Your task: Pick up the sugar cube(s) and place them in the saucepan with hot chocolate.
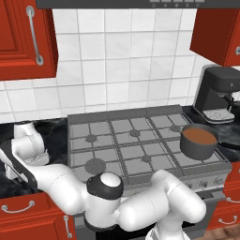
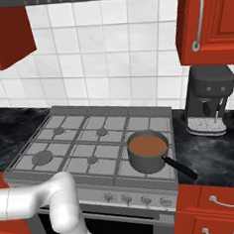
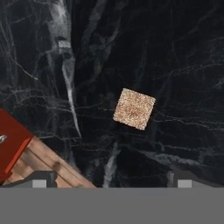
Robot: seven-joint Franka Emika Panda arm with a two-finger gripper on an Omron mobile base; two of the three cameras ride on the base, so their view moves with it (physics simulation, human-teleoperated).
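Observation:
In the hand view a tan, speckled sugar cube [image 3: 134, 109] lies flat on the black marble counter [image 3: 175, 57]. A whitish vein runs through the marble toward the upper left. My gripper [image 3: 113, 180] hangs above the counter, open, its two fingertips [image 3: 41, 180] spread wide, with the tan cube ahead of the gap and nothing between them. The arm [image 1: 28, 145] reaches over the counter left of the stove. The saucepan with hot chocolate [image 1: 199, 140] [image 2: 148, 150] stands on the front right burner, its handle pointing right.
A black coffee machine [image 1: 218, 93] [image 2: 209, 99] sits on the counter right of the stove [image 1: 122, 140]. Red wall cabinets [image 1: 23, 33] hang overhead. In the hand view the counter edge, a red cabinet front [image 3: 11, 144] and wooden floor [image 3: 48, 166] show at lower left.

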